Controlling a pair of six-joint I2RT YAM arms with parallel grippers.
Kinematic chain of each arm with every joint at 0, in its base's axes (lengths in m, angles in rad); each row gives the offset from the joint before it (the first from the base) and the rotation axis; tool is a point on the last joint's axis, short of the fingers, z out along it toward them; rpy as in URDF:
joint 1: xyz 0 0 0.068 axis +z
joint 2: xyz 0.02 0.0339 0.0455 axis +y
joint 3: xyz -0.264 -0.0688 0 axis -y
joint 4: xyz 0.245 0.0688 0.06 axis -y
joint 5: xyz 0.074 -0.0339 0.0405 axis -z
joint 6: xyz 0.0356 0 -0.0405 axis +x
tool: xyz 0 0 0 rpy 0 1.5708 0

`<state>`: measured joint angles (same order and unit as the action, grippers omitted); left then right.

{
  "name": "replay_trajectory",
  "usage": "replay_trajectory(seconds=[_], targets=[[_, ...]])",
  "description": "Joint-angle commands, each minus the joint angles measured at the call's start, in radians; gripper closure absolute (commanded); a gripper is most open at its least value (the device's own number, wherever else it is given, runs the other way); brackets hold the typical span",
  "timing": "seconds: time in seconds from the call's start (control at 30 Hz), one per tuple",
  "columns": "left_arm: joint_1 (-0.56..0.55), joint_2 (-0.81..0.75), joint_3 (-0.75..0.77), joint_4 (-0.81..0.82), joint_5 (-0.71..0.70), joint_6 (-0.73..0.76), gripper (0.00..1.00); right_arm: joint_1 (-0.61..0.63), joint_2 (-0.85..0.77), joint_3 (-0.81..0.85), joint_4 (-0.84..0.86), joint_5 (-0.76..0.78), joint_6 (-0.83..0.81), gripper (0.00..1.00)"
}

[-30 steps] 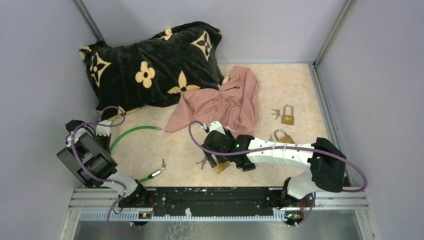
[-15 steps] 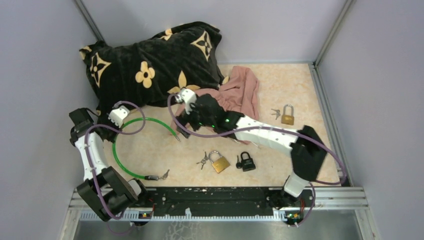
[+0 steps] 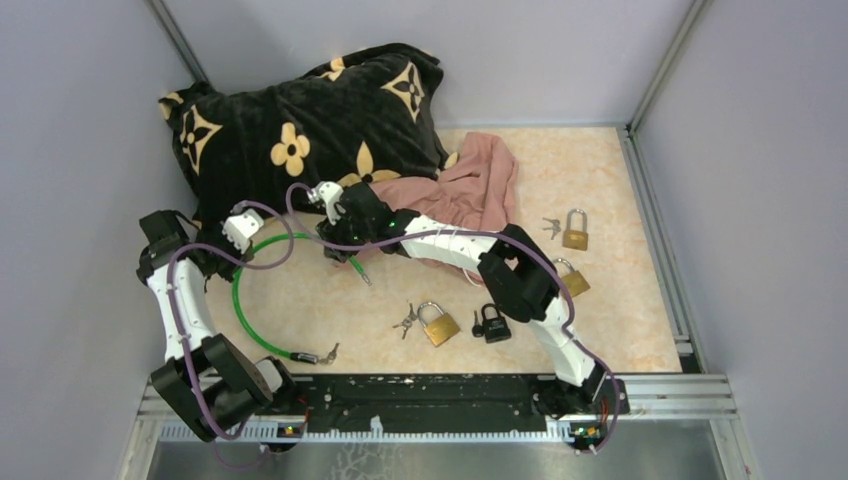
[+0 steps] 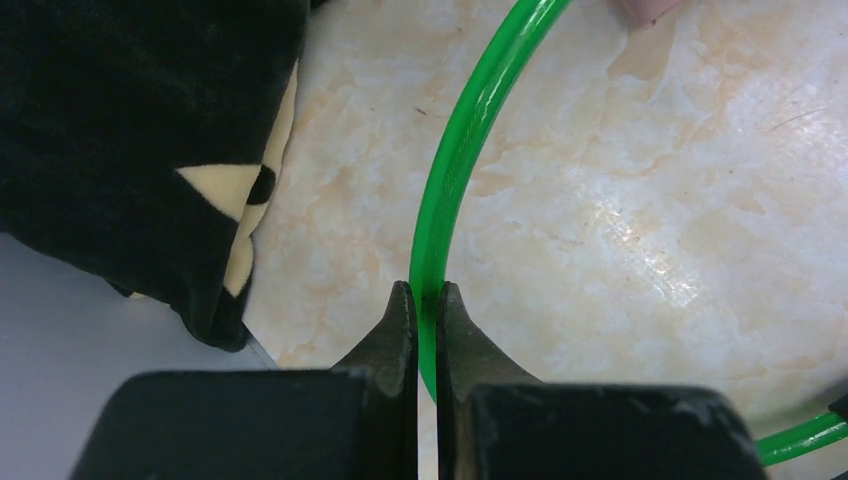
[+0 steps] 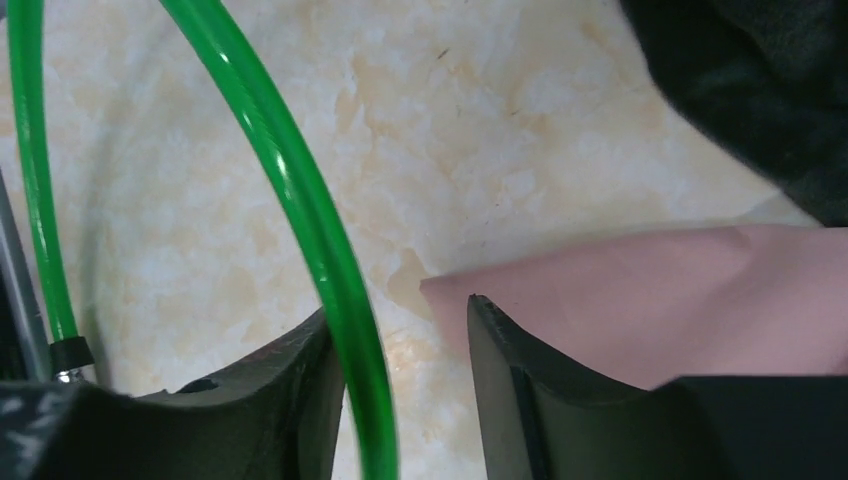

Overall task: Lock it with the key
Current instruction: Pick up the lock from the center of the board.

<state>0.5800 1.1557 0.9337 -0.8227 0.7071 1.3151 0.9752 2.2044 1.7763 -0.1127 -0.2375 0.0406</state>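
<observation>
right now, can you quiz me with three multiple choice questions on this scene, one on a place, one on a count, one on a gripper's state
1. Where does the black padlock lie?
A. in the far right corner
B. just right of a brass padlock, near the table's front edge
C. between the two arm bases

2. How many brass padlocks show from above?
A. one
B. three
C. five

3. How is the left gripper?
A. wide open
B. shut on nothing
C. shut on the green cable

Answers:
1 B: the top view shows the two side by side at the front middle.
2 B: one at the front, and two more at the right.
3 C: the left wrist view shows its fingers pinched on the cable.
</observation>
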Motion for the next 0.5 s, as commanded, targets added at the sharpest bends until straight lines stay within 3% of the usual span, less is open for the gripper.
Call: replay_trajectory(seconds=[0.0,0.07,0.13,0.2,0.23,0.3,0.33,0.47], targets=[[-0.003,-0.013,0.034,-0.063,0.092,0.044,1.00,-0.009,-0.035,0.033,0.045,-0.016,0.064,0.59],[-0.003,-0.012,0.037,-0.069,0.104,0.039,1.00,-0.011,-0.037,0.019,0.038,-0.012,0.070,0.72],[-0.003,-0.008,0.042,-0.072,0.116,0.024,1.00,-0.016,-0.043,0.010,0.024,0.001,0.080,1.00],[-0.002,-0.001,0.051,-0.081,0.141,0.001,1.00,-0.025,-0.070,-0.014,0.030,0.010,0.090,1.00],[-0.004,0.005,0.060,-0.098,0.158,-0.006,0.94,-0.032,-0.104,-0.037,0.046,0.016,0.092,1.00],[-0.006,0.014,0.080,-0.148,0.220,-0.001,0.56,-0.046,-0.186,-0.115,0.100,0.045,0.089,1.00],[-0.007,0.014,0.091,-0.177,0.254,0.008,0.45,-0.056,-0.232,-0.161,0.149,0.053,0.085,1.00],[-0.012,-0.001,0.112,-0.323,0.422,0.142,0.35,-0.095,-0.442,-0.389,0.335,0.043,0.013,1.00]])
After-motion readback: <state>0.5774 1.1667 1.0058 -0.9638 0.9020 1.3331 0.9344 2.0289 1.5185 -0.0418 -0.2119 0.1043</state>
